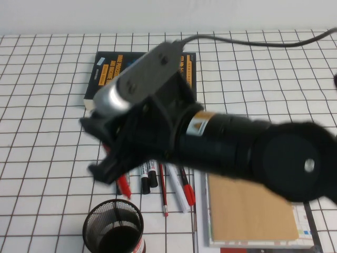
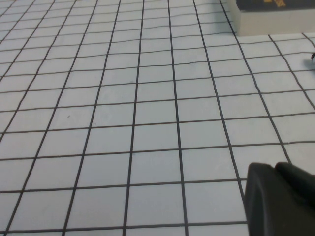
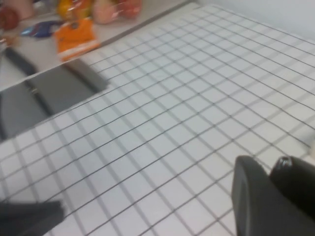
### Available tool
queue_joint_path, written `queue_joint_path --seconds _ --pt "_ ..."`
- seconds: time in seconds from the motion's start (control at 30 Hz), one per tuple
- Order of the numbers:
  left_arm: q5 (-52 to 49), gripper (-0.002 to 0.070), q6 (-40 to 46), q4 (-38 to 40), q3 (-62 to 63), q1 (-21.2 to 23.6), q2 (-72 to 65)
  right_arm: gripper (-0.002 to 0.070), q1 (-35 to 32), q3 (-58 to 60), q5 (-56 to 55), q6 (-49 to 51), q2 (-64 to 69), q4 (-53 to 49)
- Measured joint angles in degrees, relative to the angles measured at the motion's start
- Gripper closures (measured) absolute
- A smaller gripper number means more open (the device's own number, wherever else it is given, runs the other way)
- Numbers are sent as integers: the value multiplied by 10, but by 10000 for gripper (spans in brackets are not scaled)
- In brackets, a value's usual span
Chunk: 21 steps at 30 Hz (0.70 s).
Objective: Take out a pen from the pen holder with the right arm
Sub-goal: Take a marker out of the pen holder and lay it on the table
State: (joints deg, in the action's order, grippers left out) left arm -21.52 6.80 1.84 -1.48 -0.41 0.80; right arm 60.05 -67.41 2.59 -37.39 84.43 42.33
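Near holder (image 1: 96, 227), right gripper (image 1: 112, 167), left gripper (image 2: 281, 197) over table (image 2: 147, 123)

Bright, even light covers the white bench (image 1: 42, 105); the right end effector (image 1: 110, 158) is motion-blurred, the right wrist view soft throughout.

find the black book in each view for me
high view: black book at the far side, left of centre, partly behind the right pincer, which hangs over the pens.
left wrist view: only its corner, across the cloth from the left pincer.
right wrist view: not in it.
shared landmark: the white gridded cloth.
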Motion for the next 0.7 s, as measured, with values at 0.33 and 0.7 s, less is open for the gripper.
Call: queue_joint_path --seconds 0.33,0.7 --pt "0 679 0 0 0 0 0 606 -139 -92 158 255 53 -105" --pt "0 679 0 0 0 0 0 606 -163 -217 291 455 212 -211"
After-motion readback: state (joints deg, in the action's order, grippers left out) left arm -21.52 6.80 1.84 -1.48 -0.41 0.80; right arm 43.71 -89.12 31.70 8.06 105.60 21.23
